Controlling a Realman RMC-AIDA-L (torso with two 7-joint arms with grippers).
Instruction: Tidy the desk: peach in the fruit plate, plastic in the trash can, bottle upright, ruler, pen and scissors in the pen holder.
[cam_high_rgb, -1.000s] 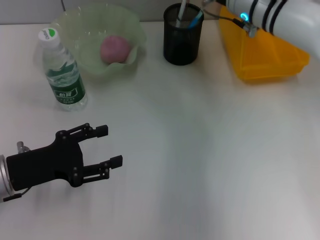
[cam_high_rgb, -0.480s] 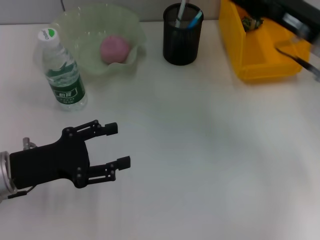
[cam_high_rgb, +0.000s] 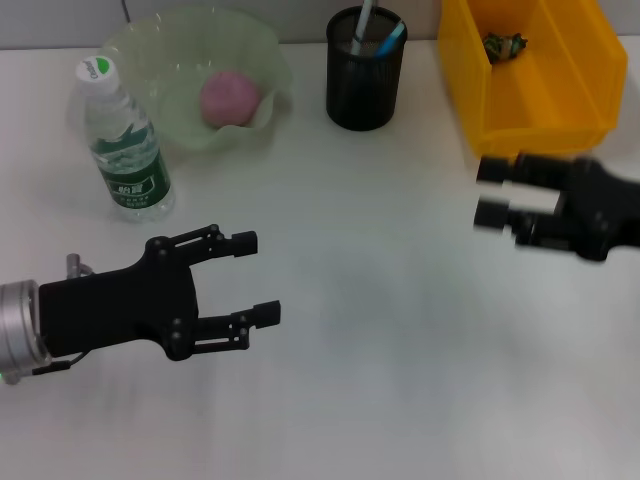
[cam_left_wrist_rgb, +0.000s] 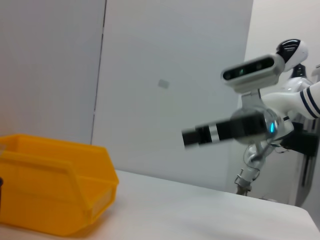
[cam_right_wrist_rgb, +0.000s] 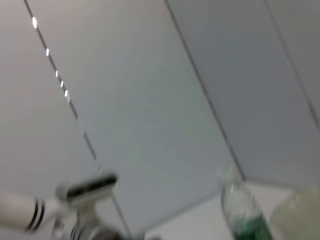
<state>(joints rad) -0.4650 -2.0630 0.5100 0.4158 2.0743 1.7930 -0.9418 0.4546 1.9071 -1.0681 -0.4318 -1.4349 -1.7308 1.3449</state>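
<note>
The pink peach (cam_high_rgb: 230, 97) lies in the pale green fruit plate (cam_high_rgb: 255, 45) at the back left. Beside it the bottle (cam_high_rgb: 125, 140) stands upright, also seen in the right wrist view (cam_right_wrist_rgb: 244, 212). In the black pen holder (cam_high_rgb: 365, 85) stand a blue pen (cam_high_rgb: 392, 40) and a white strip; I cannot tell whether that strip is the ruler, and the scissors are out of view. Crumpled plastic (cam_high_rgb: 503, 45) lies in the yellow trash can (cam_high_rgb: 560, 110). My left gripper (cam_high_rgb: 256, 277) hovers open and empty at the front left. In front of the can, my right gripper (cam_high_rgb: 492, 192) is open and empty.
The left wrist view shows the yellow trash can (cam_left_wrist_rgb: 55, 195) on the white table and my right arm (cam_left_wrist_rgb: 235, 130) beyond it. The green plate's rim (cam_right_wrist_rgb: 300, 212) shows beside the bottle in the right wrist view.
My right arm has swung from above the yellow can down to the table's right side, gripper open. The left gripper has drifted a little to the right.
</note>
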